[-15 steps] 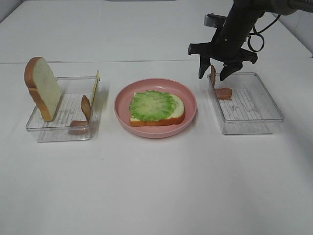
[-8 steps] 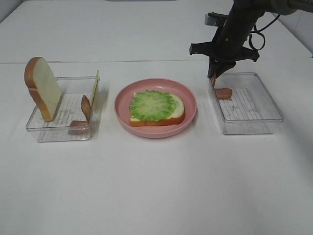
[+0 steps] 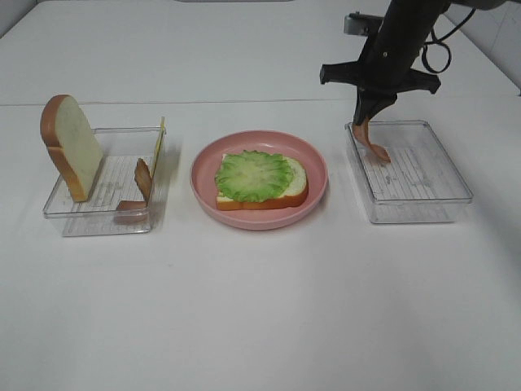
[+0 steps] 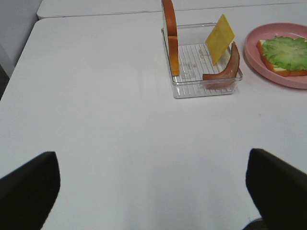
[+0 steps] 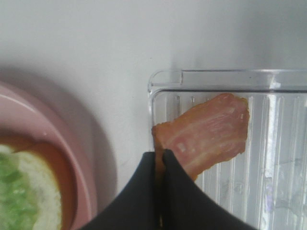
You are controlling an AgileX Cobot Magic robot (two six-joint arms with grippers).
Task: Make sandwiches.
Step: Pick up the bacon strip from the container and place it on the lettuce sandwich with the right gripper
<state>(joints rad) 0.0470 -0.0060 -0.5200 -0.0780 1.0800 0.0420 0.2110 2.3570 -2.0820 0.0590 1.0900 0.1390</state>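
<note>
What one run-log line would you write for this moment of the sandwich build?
step: meat pickup | right gripper: shut on bacon strip in clear tray | left gripper: open, empty | pink plate: bread slice under lettuce

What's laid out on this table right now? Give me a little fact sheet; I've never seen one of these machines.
Pink round plate: middle of the table, holds a white bread slice topped with a green lettuce leaf
Left clear plastic tray: upright bread slice, yellow cheese square, brown meat strip
Right clear plastic tray: second meat strip hanging into it, top end pinched
Right jaws: shut on the second meat strip
Left jaws: open, empty, away from the food
</note>
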